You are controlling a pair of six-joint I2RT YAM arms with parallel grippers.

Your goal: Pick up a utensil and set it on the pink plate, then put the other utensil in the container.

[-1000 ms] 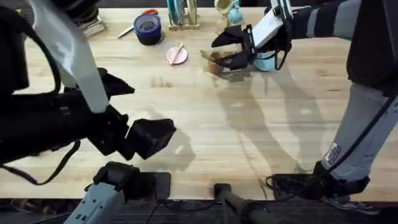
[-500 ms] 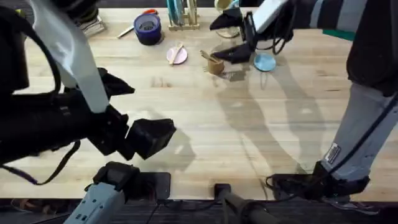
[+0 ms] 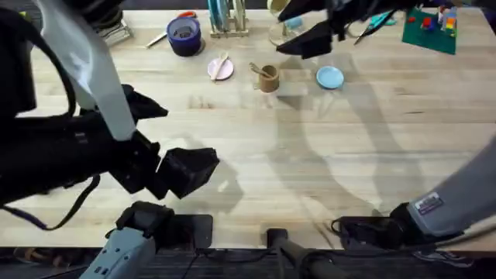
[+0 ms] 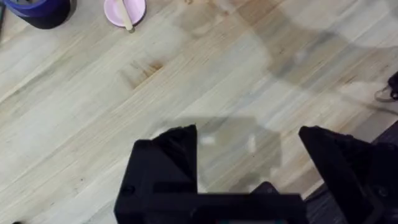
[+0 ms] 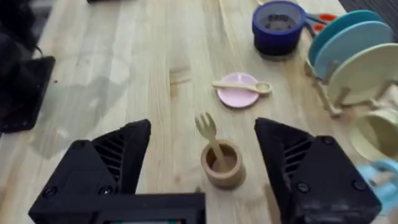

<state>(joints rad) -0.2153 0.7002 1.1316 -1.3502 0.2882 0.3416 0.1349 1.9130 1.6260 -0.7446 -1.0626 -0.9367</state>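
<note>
The spoon (image 3: 221,63) lies across the pink plate (image 3: 220,70) at the far middle of the table; the right wrist view shows the spoon (image 5: 242,86) on the plate (image 5: 236,94) too. The fork (image 3: 256,70) stands prongs up in the brown cup (image 3: 269,79). From the right wrist the fork (image 5: 210,134) leans in the cup (image 5: 221,167). My right gripper (image 3: 304,27) hovers open, above and behind the cup, with nothing in it (image 5: 204,127). My left gripper (image 3: 186,167) hangs open and empty over the near left (image 4: 249,149). The left wrist view catches the plate (image 4: 115,7).
A light-blue plate (image 3: 330,77) lies right of the cup. A dark blue tub (image 3: 184,35) stands behind the pink plate, beside a dish rack (image 3: 225,19) with plates. A green board with coloured blocks (image 3: 430,23) is at the far right.
My right gripper has lifted off the cup and drawn back toward the far right, leaving the fork standing in the cup. The left arm has not moved.
</note>
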